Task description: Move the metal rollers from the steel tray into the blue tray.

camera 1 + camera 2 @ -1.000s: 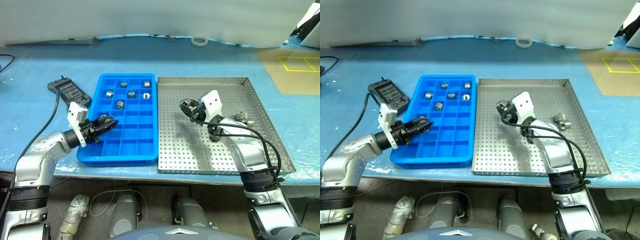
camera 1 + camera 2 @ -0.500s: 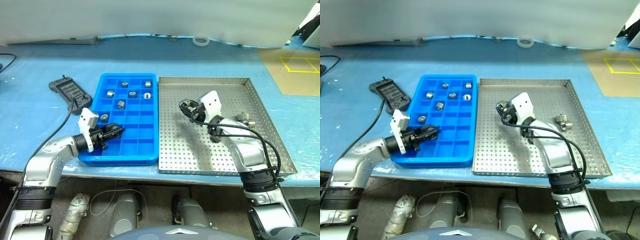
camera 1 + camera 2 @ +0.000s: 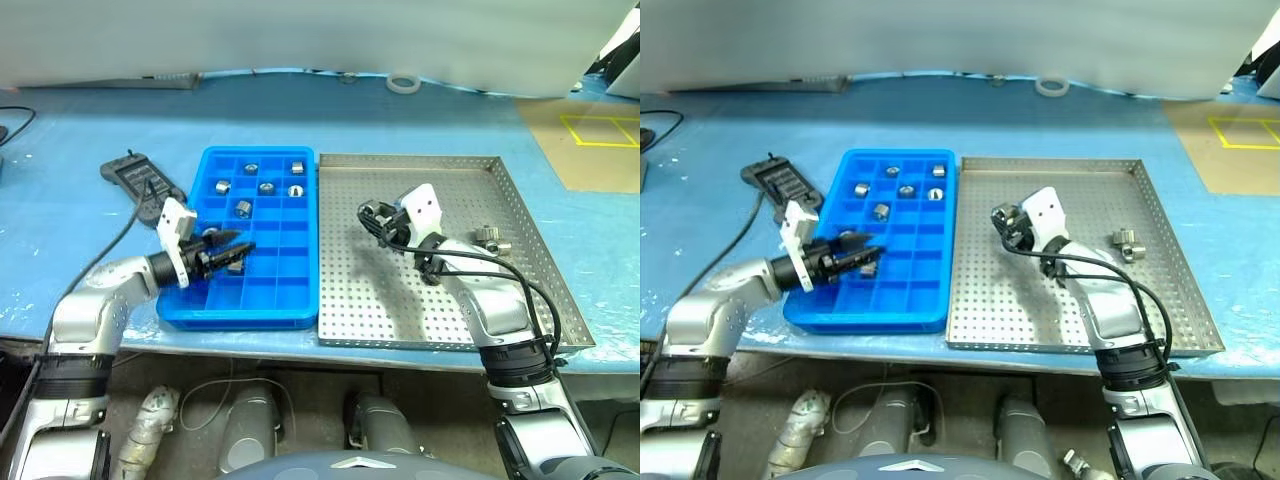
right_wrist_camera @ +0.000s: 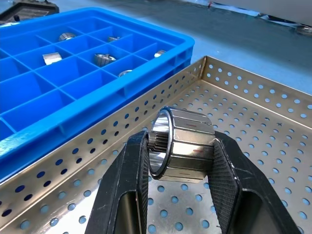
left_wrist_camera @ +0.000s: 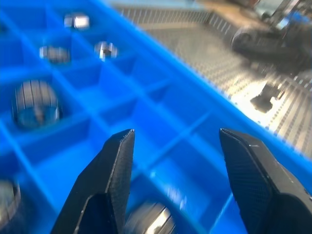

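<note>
The blue tray [image 3: 290, 290] lies left of the steel tray [image 3: 420, 158]. Several metal rollers [image 3: 266, 187] sit in its far compartments. My left gripper [image 3: 238, 249] hovers open low over the tray's near-left compartments; the left wrist view shows its fingers [image 5: 117, 161] spread apart, with a roller [image 5: 148, 220] lying loose in the compartment below them. My right gripper [image 3: 369, 213] hangs over the steel tray's left part, shut on a faceted silver roller [image 4: 187, 144]. Another roller [image 3: 487, 236] rests on the steel tray's perforated floor at the right.
A black handheld device [image 3: 135, 180] lies left of the blue tray. A white tape ring [image 3: 400, 82] sits at the back of the table. A brown sheet with yellow tape [image 3: 590, 130] lies on the table's back right part.
My left gripper has opened and let its roller drop into a near compartment of the blue tray, shifting slightly right. The right arm has held still with its roller.
</note>
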